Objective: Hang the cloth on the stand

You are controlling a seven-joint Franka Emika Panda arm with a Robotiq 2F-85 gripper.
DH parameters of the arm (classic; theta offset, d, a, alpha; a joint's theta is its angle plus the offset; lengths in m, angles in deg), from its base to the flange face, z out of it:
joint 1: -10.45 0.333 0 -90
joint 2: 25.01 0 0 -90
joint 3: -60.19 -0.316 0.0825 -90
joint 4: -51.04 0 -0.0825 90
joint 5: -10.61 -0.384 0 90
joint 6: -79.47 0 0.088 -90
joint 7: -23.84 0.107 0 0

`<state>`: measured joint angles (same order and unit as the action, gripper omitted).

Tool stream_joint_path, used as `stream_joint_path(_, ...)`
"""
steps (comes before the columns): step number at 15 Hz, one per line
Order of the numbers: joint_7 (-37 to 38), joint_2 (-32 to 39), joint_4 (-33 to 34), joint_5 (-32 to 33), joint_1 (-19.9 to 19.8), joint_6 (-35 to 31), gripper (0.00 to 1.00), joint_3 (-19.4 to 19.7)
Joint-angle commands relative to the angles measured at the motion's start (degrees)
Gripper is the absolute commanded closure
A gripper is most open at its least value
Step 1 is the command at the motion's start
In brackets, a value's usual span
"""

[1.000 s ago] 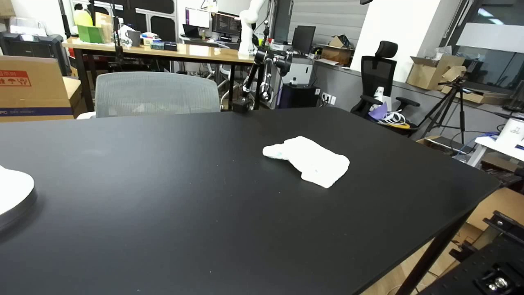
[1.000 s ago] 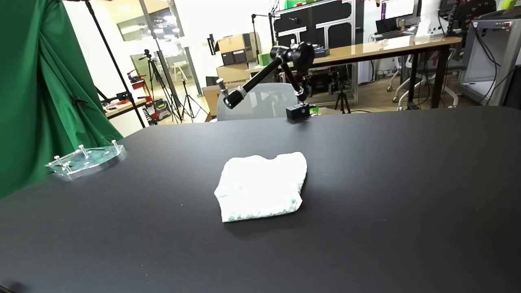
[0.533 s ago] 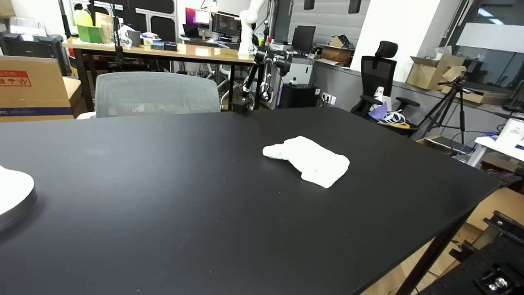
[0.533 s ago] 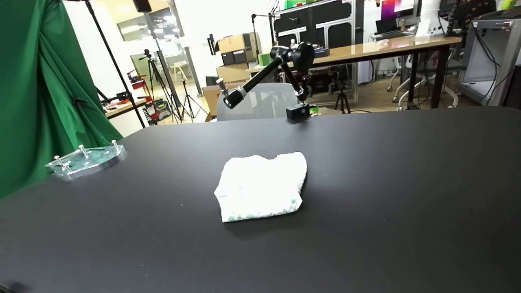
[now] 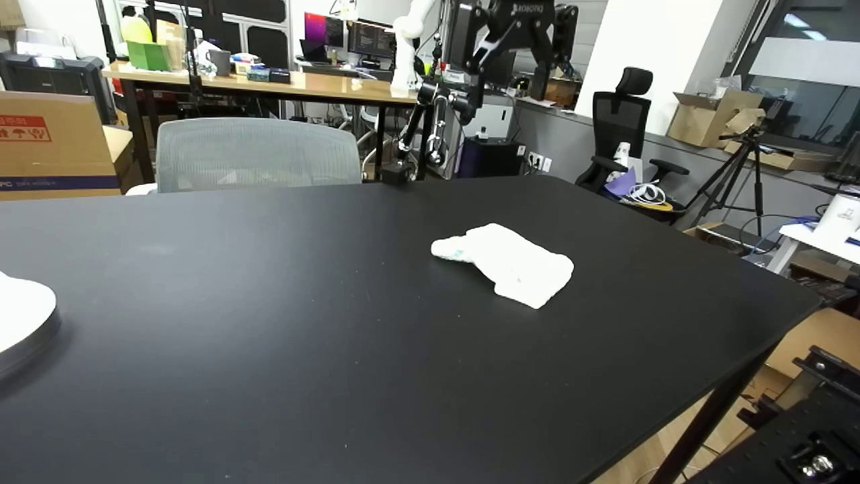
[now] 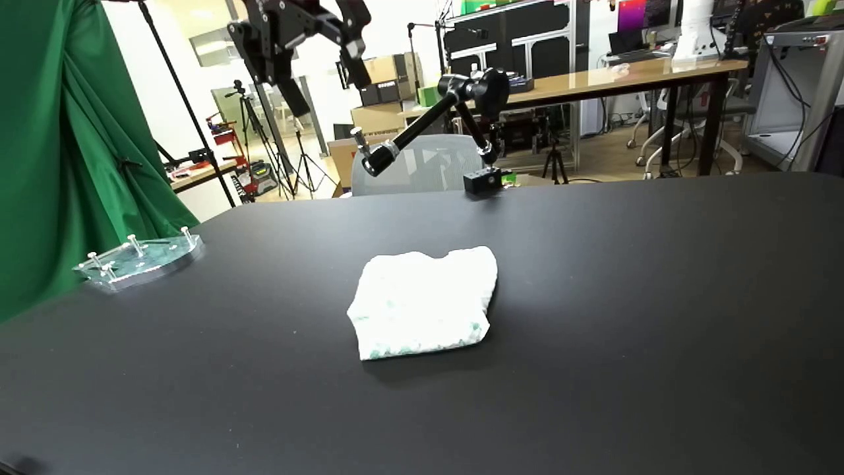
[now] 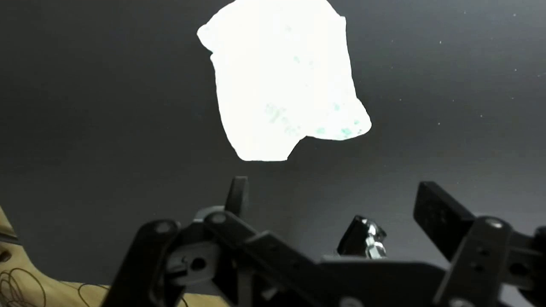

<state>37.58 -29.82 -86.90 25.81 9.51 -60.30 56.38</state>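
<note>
The white cloth (image 5: 510, 262) lies loosely folded on the black table, with faint green marks. It also shows in an exterior view (image 6: 425, 303) and in the wrist view (image 7: 281, 76). My gripper (image 5: 508, 87) is open and empty, high above the table. It also shows in an exterior view (image 6: 328, 91). In the wrist view my two spread fingers (image 7: 332, 187) are below the cloth in the picture, apart from it. I cannot tell for sure which thing is the stand. A white round disc (image 5: 23, 316) with a dark side is cut off by the frame's left edge.
A black jointed arm (image 6: 435, 125) is fixed at the table's far edge; it also shows in an exterior view (image 5: 437, 121) and the wrist view (image 7: 362, 238). A clear plate with upright screws (image 6: 142, 260) lies beside the green curtain (image 6: 72, 158). A grey chair (image 5: 259, 154) stands behind the table.
My gripper has come down from above into both exterior views, its fingers apart. The cloth has not moved.
</note>
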Motion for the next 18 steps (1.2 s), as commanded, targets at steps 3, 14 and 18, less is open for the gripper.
stream_joint_path(3, 1.94, 3.71, -3.56, 0.84, -0.04, -2.82, 0.0, 1.54)
stream_joint_path(14, -2.64, 8.81, -2.71, 0.23, 0.12, -11.54, 0.0, 2.86)
stream_joint_path(18, -5.08, 14.27, -1.65, 0.37, 0.48, -15.37, 0.0, 4.07)
